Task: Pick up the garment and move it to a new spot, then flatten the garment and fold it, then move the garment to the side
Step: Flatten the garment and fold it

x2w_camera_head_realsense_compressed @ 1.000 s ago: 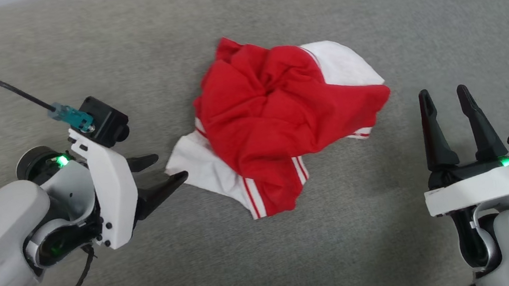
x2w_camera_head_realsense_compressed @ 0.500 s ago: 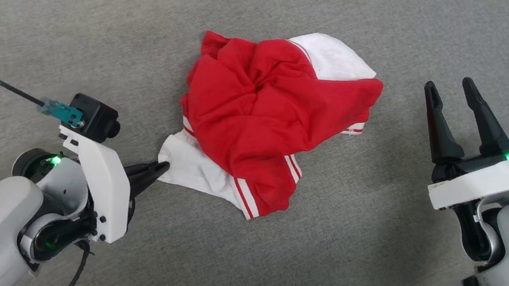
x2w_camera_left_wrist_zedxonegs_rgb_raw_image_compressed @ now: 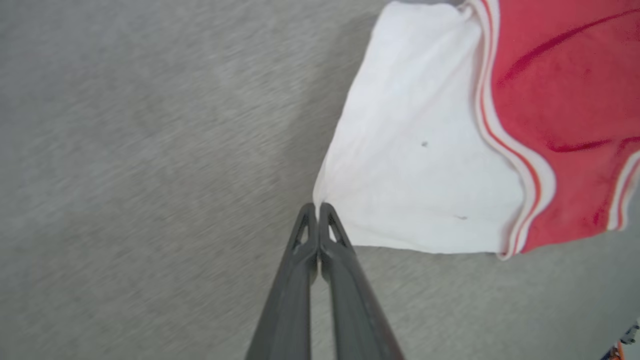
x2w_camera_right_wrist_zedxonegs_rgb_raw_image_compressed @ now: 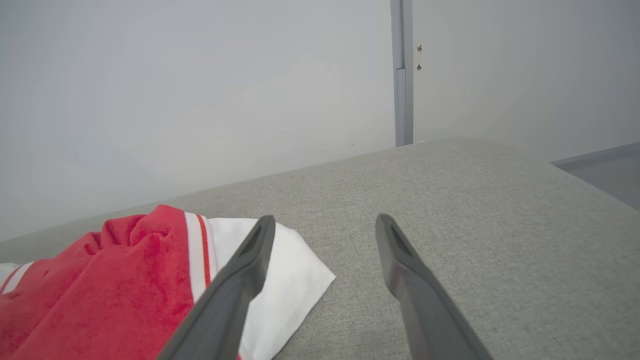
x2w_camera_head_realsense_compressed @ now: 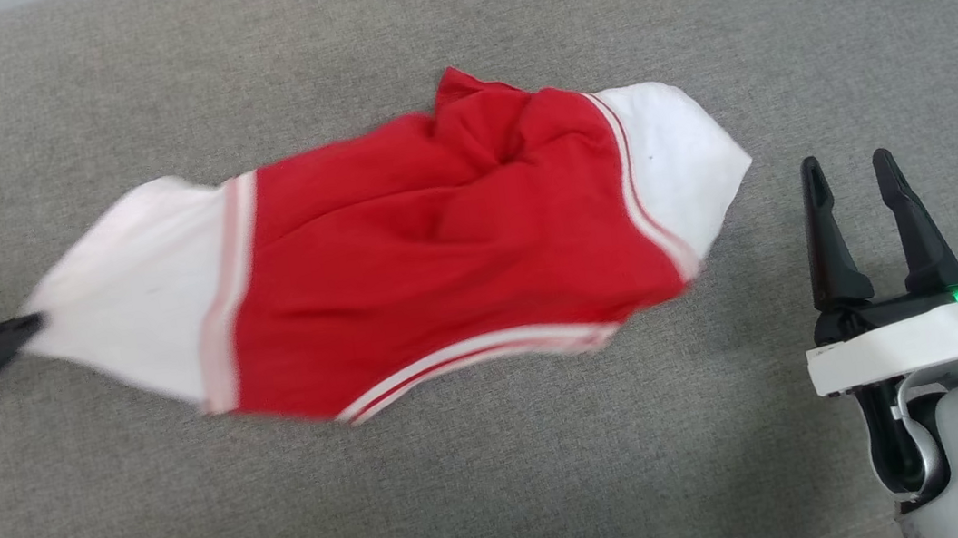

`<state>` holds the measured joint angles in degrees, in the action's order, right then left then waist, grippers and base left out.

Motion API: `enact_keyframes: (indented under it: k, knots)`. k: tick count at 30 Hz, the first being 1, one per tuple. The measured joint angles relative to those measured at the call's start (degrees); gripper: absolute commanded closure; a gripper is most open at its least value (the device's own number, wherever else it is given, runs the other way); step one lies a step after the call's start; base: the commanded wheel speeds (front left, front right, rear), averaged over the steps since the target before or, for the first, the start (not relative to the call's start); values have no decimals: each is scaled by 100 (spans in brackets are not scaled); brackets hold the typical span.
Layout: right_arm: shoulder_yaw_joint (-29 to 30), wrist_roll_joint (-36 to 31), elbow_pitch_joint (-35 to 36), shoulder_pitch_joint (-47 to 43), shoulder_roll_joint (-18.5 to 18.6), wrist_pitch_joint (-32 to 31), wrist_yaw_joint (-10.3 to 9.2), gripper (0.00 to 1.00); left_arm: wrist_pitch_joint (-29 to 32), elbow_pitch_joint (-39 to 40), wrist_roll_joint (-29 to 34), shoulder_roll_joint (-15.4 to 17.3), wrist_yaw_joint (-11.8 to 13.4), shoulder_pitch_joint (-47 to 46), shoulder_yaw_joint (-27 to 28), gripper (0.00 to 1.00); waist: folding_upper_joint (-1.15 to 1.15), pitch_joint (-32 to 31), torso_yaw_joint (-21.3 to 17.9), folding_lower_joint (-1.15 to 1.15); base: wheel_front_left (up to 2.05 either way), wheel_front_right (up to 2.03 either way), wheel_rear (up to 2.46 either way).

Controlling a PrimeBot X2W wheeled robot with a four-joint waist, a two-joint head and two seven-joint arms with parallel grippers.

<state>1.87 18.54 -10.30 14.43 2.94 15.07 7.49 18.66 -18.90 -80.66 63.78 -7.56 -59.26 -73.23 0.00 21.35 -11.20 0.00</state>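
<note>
While the left gripper (x2w_camera_left_wrist_zedxonegs_rgb_raw_image_compressed: 316,206) clamps its 2 dark fingers tight on a corner of the garment (x2w_camera_head_realsense_compressed: 441,255), the cloth lies drawn out in a long band from left to right across the grey, fabric-covered worktop (x2w_camera_head_realsense_compressed: 508,503). The held corner belongs to the left sleeve (x2w_camera_head_realsense_compressed: 126,294), which is white and tapers to a point right at the fingertips, at the left edge of the scene. Whether that corner is lifted clear of the worktop I cannot tell. Seen from the head, that end of the garment is smeared with blur.

Beside the sleeve runs a band of red-and-white stripe trim. Then comes the red body, which takes up the middle. It is creased, with a bunched knot of folds along its far edge. A 2nd striped trim runs along the near hem. At the other end the right sleeve (x2w_camera_head_realsense_compressed: 685,161), also white, lies on the worktop and ends in a blunt corner pointing right.

The right gripper (x2w_camera_head_realsense_compressed: 847,160) sits at the near right, its 2 fingers spread apart with nothing between them, pointing toward the far side. It is near the right sleeve but apart from it, touching no cloth. Beyond the worktop's far edge stands a plain pale wall (x2w_camera_right_wrist_zedxonegs_rgb_raw_image_compressed: 200,100) with a grey upright strip (x2w_camera_right_wrist_zedxonegs_rgb_raw_image_compressed: 401,75).
</note>
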Motion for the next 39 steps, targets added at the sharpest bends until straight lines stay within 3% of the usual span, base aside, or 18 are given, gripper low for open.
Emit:
enact_keyframes:
  k: [4,10,11,12,13,14,20,22,26,30,33,36,39]
  knots:
    - [13,-42,1,-6,-1,0,0,0,175,-600,175,153,1,13,-3,100,0,-27,-33,0,0,0,0]
    - [135,-172,7,-121,2,0,0,0,-77,-892,-38,-109,1,143,-10,100,0,-118,-1,0,0,0,0]
    - [127,-227,7,-125,3,0,0,0,-187,-932,-40,-153,0,153,-9,93,0,-138,17,0,0,0,0]
    - [105,-301,2,-128,3,-1,0,0,-334,-973,-38,-216,1,179,-4,65,0,-165,38,0,0,0,0]
    - [75,-370,-7,-129,0,0,0,0,-522,-1011,-37,-279,1,224,0,18,0,-198,59,0,0,0,0]
    - [34,-457,-23,-135,-2,0,0,0,-713,-1042,-49,-345,1,289,14,0,0,-235,85,0,0,0,0]
    - [-382,-1265,-382,-214,76,0,0,0,-2343,-1279,46,-677,0,896,69,0,0,-506,316,0,0,0,0]
    - [-615,-1415,-542,-209,285,-76,1,0,-3017,-1499,187,-835,1,1139,116,0,0,-600,415,0,0,0,0]
    - [-1133,-1400,-638,-193,902,-636,1,0,-3351,-1727,417,-1410,121,1670,398,0,0,-772,657,0,0,0,0]
    - [-1519,-1155,-403,-188,1572,-1274,1,0,-3364,-1432,1403,-1946,443,2199,2105,0,0,-917,945,0,0,0,0]
    - [-1913,-888,-209,-205,2146,-1834,1,0,-3363,-899,2453,-2497,657,3218,3388,0,0,-1012,1153,0,0,0,0]
    - [-2299,-552,9,-213,2733,-2435,1,0,-3363,-326,3323,-3106,693,4188,4518,0,0,-1105,1352,0,0,0,0]
    - [-2627,-196,225,-201,3316,-2976,1,0,-3363,115,4139,-3663,560,4875,5303,0,0,-1179,1545,0,0,0,0]
